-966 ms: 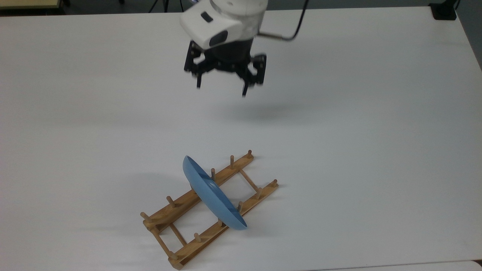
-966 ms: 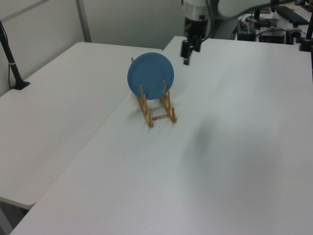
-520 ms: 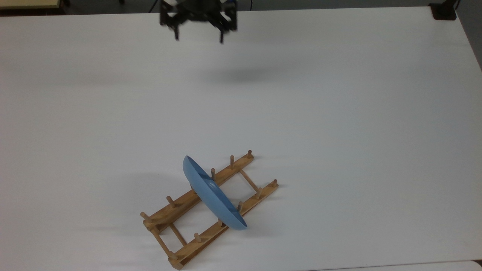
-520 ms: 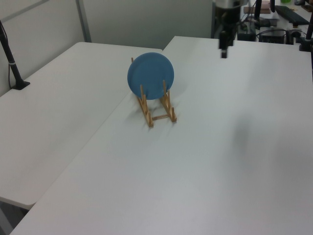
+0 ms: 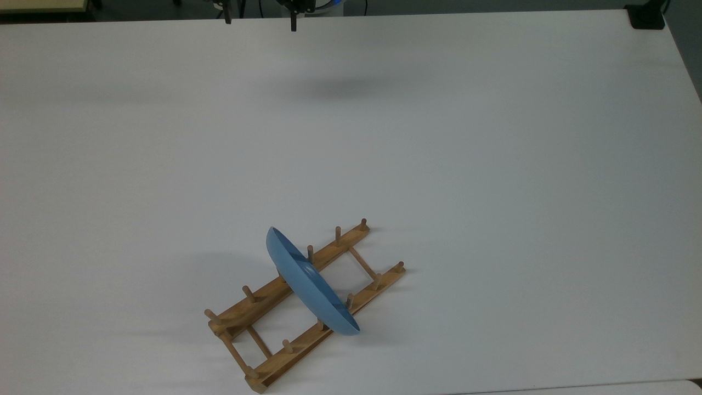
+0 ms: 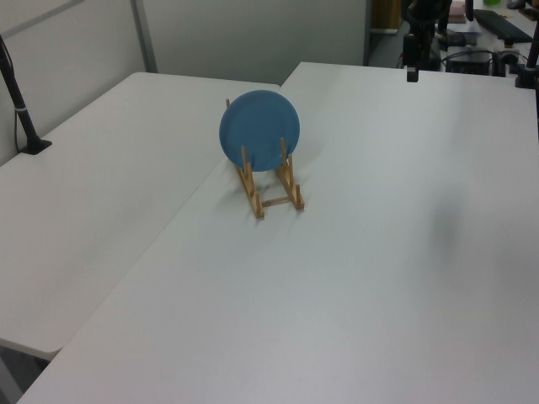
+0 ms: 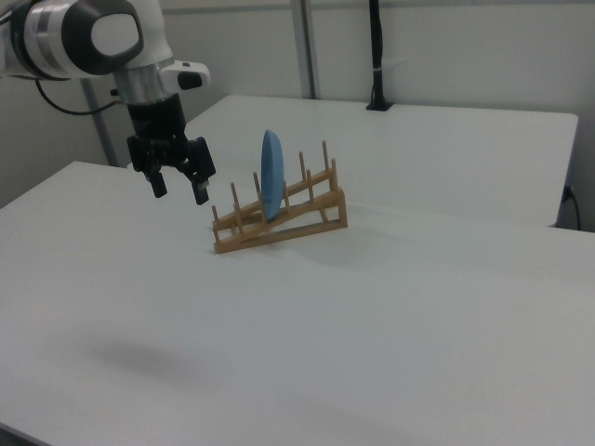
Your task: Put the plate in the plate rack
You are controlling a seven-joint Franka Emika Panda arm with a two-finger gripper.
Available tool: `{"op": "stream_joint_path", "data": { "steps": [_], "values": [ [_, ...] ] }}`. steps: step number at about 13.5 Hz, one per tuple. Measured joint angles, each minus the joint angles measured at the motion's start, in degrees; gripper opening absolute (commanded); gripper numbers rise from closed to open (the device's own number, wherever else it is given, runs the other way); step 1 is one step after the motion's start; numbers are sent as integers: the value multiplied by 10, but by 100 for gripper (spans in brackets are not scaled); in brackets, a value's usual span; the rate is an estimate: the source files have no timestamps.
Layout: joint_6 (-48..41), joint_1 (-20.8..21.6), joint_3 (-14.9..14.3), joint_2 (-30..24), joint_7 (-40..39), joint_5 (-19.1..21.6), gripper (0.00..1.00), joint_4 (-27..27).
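- The plate (image 5: 310,282) stands on edge in the plate rack (image 5: 258,307), slotted between pegs about midway along the two rails, and tilts slightly against the pegs behind it. In the left view its round light-blue face (image 6: 259,130) is turned to the camera above the rack (image 6: 271,187).
- The rack sits near the worktop (image 5: 493,164) edge at the bottom of the top view, lying diagonally to that edge.
- The end effector (image 7: 176,183) hangs in the air well apart from plate and rack; in the top view its fingertips (image 5: 293,24) show at the far edge of the worktop, opposite the rack.
- Its two fingers are spread wide apart, released, holding nothing and touching nothing; in the right view it points down above the worktop, to the right view's left of the rack (image 7: 279,223) and plate (image 7: 271,175).
- A dark post (image 6: 18,105) stands on the neighbouring worktop at the left view's left, well away from the rack. The surface between end effector and rack is bare white.
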Motion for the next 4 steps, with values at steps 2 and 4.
{"op": "stream_joint_path", "data": {
  "steps": [2, 4],
  "values": [
    [0, 0, 0, 1, 0, 0, 100, 0],
    [0, 0, 1, 4, 0, 0, 100, 0]
  ]
}}
